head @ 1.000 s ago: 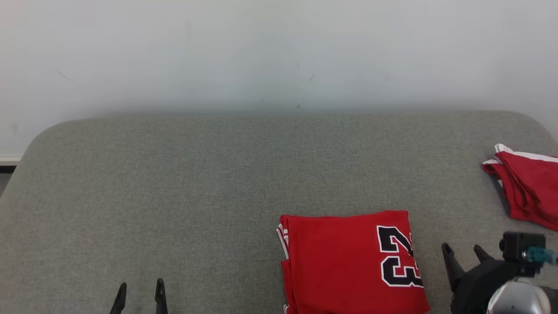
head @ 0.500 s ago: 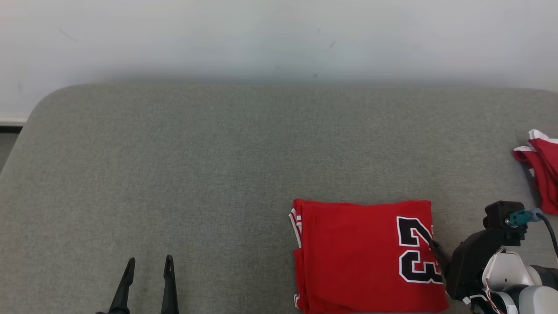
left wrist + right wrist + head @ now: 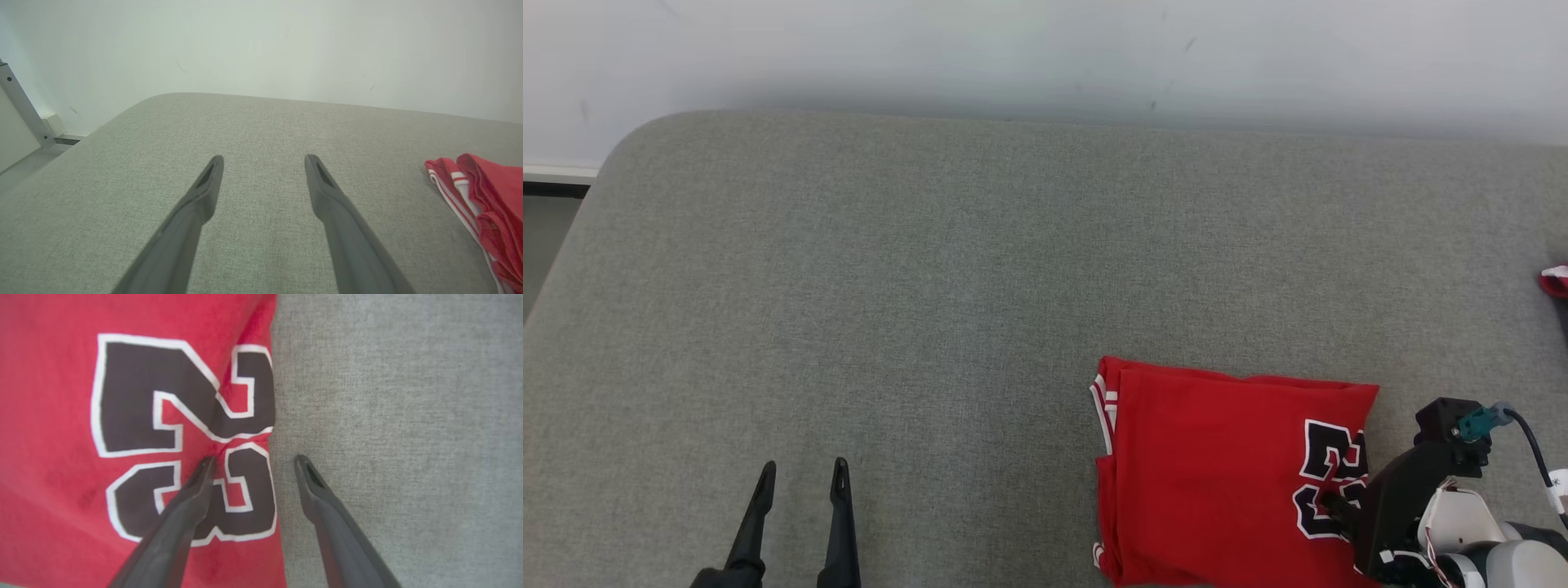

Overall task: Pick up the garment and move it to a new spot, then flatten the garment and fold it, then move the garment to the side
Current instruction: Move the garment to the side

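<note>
The garment (image 3: 1217, 465) is a red jersey with a black and white "23", folded into a rectangle on the grey cushion at the lower right. My right gripper (image 3: 1339, 506) is open and points down over the garment's right edge. In the right wrist view the right gripper (image 3: 255, 459) straddles that edge: one fingertip (image 3: 206, 465) presses on the number, where the garment (image 3: 61, 416) puckers, and the other is over bare cushion. My left gripper (image 3: 803, 465) is open and holds nothing at the lower left. The left gripper (image 3: 264, 157) hovers above the cushion, with the garment (image 3: 486, 192) far off to its right.
The grey cushion (image 3: 931, 286) runs back to a white wall (image 3: 1013, 49) and has a rounded far left corner, with floor (image 3: 547, 229) beyond it. A bit of another red cloth (image 3: 1553, 280) shows at the right edge.
The head camera has shifted, so the whole picture moved. My right gripper has swung from beside the garment onto its right edge, which now puckers. The left gripper has kept its place.
</note>
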{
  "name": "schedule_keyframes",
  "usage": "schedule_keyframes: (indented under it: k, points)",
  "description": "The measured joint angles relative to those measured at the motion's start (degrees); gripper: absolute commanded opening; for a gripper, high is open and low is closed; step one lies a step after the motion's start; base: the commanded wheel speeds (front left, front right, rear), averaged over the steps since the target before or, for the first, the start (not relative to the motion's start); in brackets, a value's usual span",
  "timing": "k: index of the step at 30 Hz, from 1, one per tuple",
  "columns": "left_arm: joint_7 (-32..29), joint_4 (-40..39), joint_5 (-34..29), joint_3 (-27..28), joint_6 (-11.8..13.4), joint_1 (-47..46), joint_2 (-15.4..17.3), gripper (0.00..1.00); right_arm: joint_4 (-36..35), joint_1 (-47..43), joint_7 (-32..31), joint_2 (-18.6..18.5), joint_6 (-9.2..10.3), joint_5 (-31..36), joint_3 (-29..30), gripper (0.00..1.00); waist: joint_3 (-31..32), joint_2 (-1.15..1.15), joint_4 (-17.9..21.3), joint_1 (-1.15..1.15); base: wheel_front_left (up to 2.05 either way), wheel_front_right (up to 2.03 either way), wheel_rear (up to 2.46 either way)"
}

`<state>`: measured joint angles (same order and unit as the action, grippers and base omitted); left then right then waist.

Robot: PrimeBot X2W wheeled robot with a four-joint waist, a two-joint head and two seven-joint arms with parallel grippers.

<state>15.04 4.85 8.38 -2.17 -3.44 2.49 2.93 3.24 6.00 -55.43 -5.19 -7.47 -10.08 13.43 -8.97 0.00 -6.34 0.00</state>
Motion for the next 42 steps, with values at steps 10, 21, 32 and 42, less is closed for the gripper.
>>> schedule_keyframes:
  k: [10,21,32,42]
  points:
    - [0.0,-1.99,-0.29,-0.29,0.43,-1.55,0.0,1.0,5.44,10.25,4.87,-5.66,-0.01,1.01,-6.59,0.0,-1.19,0.0,1.55,0.0,0.0,0.0,0.0]
    - [0.01,-3.87,-0.82,-1.6,-0.02,-5.43,-0.01,1.0,7.34,26.97,3.74,-12.45,-0.01,1.08,-8.77,0.0,-4.69,0.0,7.3,0.01,0.0,0.0,0.0]
    - [0.0,-4.23,-3.2,-1.67,-1.37,-9.19,-0.07,1.0,6.59,36.06,5.17,-14.15,-0.01,2.02,-3.71,0.0,-10.21,0.01,13.41,0.01,0.0,0.0,0.0]
    - [0.01,-4.49,-5.05,-1.18,-2.61,-11.57,0.04,1.0,1.38,39.92,3.0,-17.19,-0.01,2.03,3.58,0.0,-15.6,0.01,16.99,0.01,0.0,0.0,0.0]
